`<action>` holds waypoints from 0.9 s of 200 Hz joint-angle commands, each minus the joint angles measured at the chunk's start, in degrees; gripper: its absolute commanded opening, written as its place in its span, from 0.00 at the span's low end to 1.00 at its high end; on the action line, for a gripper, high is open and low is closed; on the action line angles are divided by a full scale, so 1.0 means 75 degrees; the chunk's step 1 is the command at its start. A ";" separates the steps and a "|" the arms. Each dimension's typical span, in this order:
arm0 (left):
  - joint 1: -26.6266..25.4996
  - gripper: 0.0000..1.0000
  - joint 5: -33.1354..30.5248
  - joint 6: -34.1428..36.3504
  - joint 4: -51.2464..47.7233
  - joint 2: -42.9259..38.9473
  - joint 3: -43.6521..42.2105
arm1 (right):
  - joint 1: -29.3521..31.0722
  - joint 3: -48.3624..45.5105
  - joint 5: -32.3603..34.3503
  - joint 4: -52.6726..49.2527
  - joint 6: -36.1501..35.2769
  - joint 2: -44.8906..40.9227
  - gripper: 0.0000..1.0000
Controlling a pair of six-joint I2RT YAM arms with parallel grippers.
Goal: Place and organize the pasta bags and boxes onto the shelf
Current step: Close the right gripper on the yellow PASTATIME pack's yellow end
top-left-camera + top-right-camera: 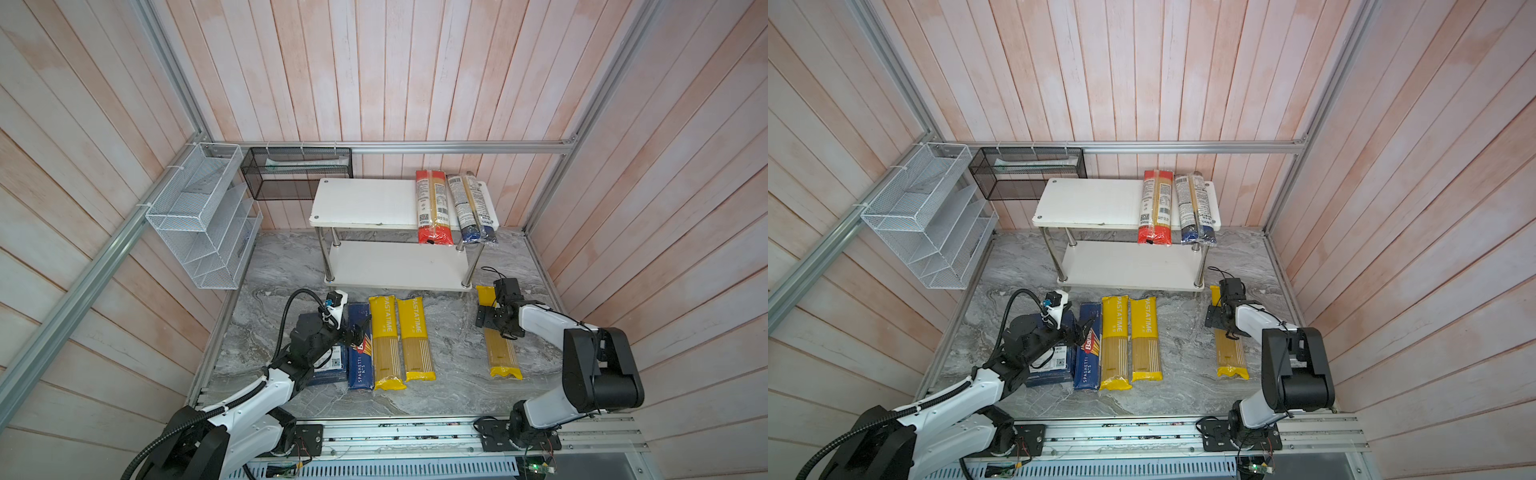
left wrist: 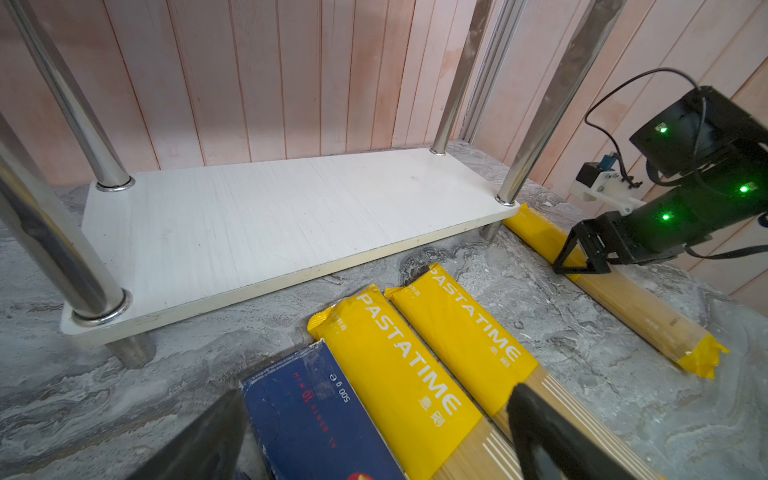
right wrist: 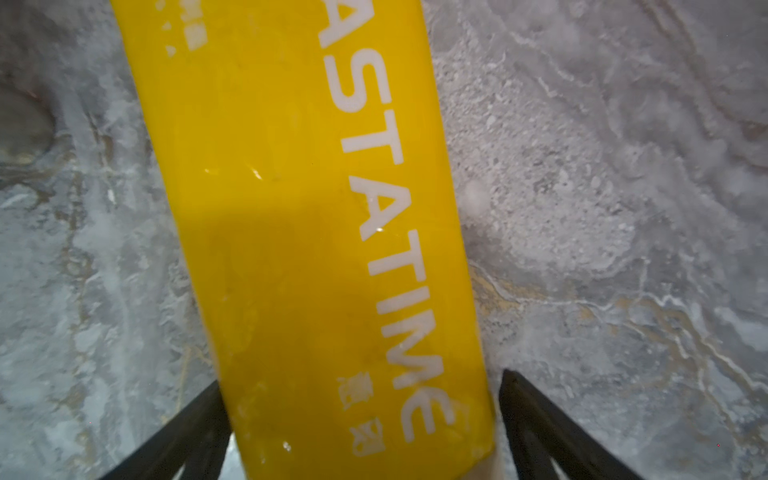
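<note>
The shelf [image 1: 365, 203] stands at the back, its lower board [image 2: 270, 224] bare. Across the right end of its top board lie a red-ended bag [image 1: 433, 208] and a blue-ended bag [image 1: 473, 208]. On the marble floor two yellow PASTATIME bags [image 1: 386, 345] [image 1: 415, 340] lie beside the narrow spaghetti box [image 1: 359, 365]. The wide box [image 1: 332, 365] is mostly hidden under my left arm. My left gripper [image 2: 378, 392] hovers open over the narrow box and the nearest yellow bag. My right gripper [image 3: 360, 378] is open, one finger on each side of a third yellow bag [image 1: 503, 357].
A white wire-mesh rack [image 1: 203, 216] hangs on the left wall. Next to it a black mesh basket [image 1: 297, 172] hangs on the back rail. Chrome legs [image 2: 70, 104] stand at the shelf corners. An aluminium rail [image 1: 415, 432] runs along the front edge.
</note>
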 commanded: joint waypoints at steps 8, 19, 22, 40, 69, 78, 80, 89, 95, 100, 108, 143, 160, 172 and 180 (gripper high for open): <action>-0.0041 1.00 -0.0059 0.0023 0.0054 0.0044 0.0081 | -0.0116 -0.0096 0.0175 0.0009 0.0006 0.0038 0.98; -0.0037 1.00 -0.0053 0.0023 0.0072 0.0035 0.0069 | -0.0145 -0.0095 0.0097 0.0026 0.0011 0.0040 0.98; -0.0034 1.00 -0.0053 0.0023 0.0075 0.0024 0.0064 | -0.0142 -0.0102 0.0069 0.0027 0.0011 0.0048 0.98; -0.0035 1.00 -0.0076 0.0035 0.0064 0.0026 0.0063 | -0.0189 -0.0109 -0.0134 0.0035 0.0036 0.0095 0.98; -0.0041 1.00 -0.0072 0.0011 0.0075 0.0021 0.0066 | -0.0325 -0.0275 -0.1308 0.0216 0.0413 -0.0076 0.98; -0.0038 1.00 -0.0065 0.0011 0.0054 0.0013 0.0069 | -0.0327 -0.0323 -0.1196 0.0183 0.0484 -0.0092 0.98; -0.0040 1.00 -0.0074 0.0011 0.0052 0.0004 0.0065 | -0.0327 -0.0334 -0.1189 0.0173 0.0496 -0.0086 0.98; -0.0041 1.00 -0.0076 0.0023 0.0065 0.0000 0.0053 | -0.0327 -0.0386 -0.1256 0.0134 0.0532 -0.0060 0.98; -0.0041 1.00 -0.0087 0.0023 0.0087 0.0002 0.0047 | -0.0324 -0.0421 -0.1343 0.0113 0.0527 -0.0037 0.98; -0.0041 1.00 -0.0088 0.0023 0.0078 -0.0003 0.0051 | -0.0315 -0.0461 -0.1429 0.0091 0.0518 -0.0034 0.98; -0.0041 1.00 -0.0088 0.0023 0.0084 0.0015 0.0051 | -0.0276 -0.0558 -0.1490 0.0076 0.0532 -0.0066 0.98; -0.0041 1.00 -0.0088 0.0023 0.0080 0.0051 0.0069 | -0.0072 -0.1116 -0.1236 0.0005 0.0849 -0.0666 0.98; -0.0040 1.00 -0.0068 -0.0003 0.0079 0.0045 0.0063 | 0.0136 -0.1392 -0.1421 0.0081 0.1255 -0.1145 0.98; -0.0042 1.00 -0.0065 -0.0012 0.0088 0.0032 0.0062 | 0.0388 -0.1550 -0.1422 0.0118 0.1447 -0.1486 0.98; -0.0035 1.00 -0.0076 -0.0006 0.0109 0.0032 0.0052 | 0.0518 -0.1597 -0.1276 0.0040 0.1569 -0.1659 0.98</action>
